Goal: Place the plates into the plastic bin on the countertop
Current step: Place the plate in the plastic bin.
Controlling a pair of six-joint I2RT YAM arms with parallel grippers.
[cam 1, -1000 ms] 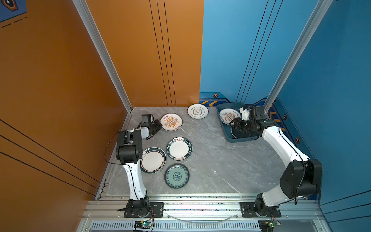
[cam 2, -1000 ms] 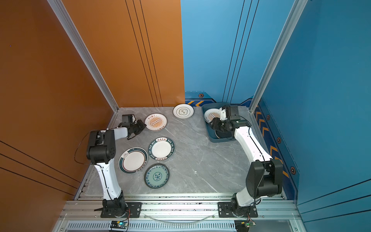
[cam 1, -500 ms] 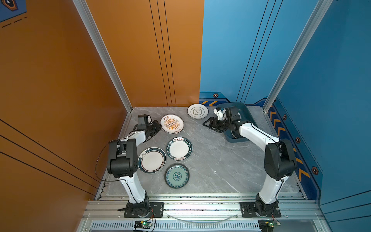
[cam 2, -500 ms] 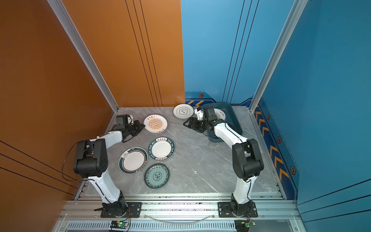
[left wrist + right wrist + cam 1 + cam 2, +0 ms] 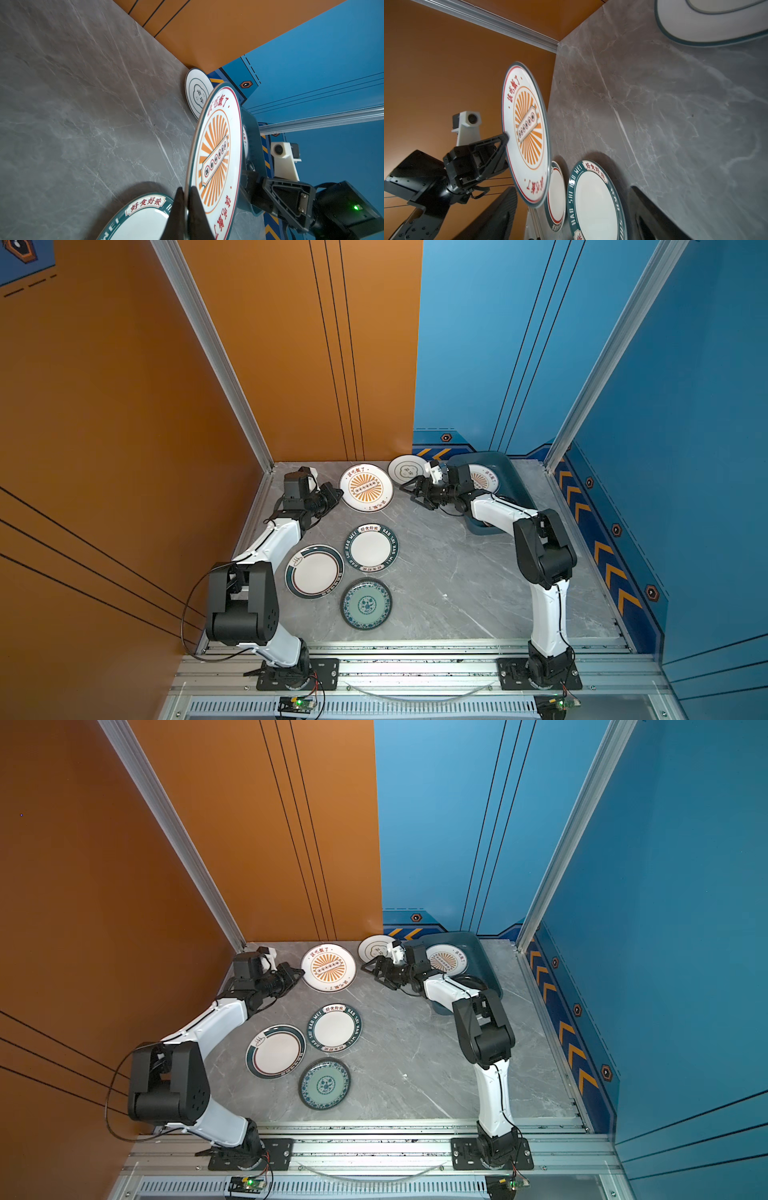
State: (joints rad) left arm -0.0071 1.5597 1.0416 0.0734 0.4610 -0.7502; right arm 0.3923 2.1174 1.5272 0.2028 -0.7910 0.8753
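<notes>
My left gripper (image 5: 186,199) is shut on the rim of a white plate with an orange sunburst (image 5: 365,488), held tilted off the grey countertop (image 5: 449,572) at the back left. The same plate (image 5: 525,133) faces the right wrist camera. My right gripper (image 5: 412,494) hangs open and empty just right of that plate, outside the dark teal plastic bin (image 5: 513,479). A second sunburst plate (image 5: 444,961) lies in the bin. A small white plate (image 5: 405,470) sits at the back wall.
Two white plates with dark-green rims (image 5: 371,547) (image 5: 314,571) and a teal floral plate (image 5: 366,603) lie on the left half of the countertop. The right arm's forearm (image 5: 498,510) crosses the bin's near end. Walls close in on three sides.
The right arm swung left out of the bin to the middle back, and its jaws widened. The left gripper kept its hold, and its sunburst plate shifted slightly right.
</notes>
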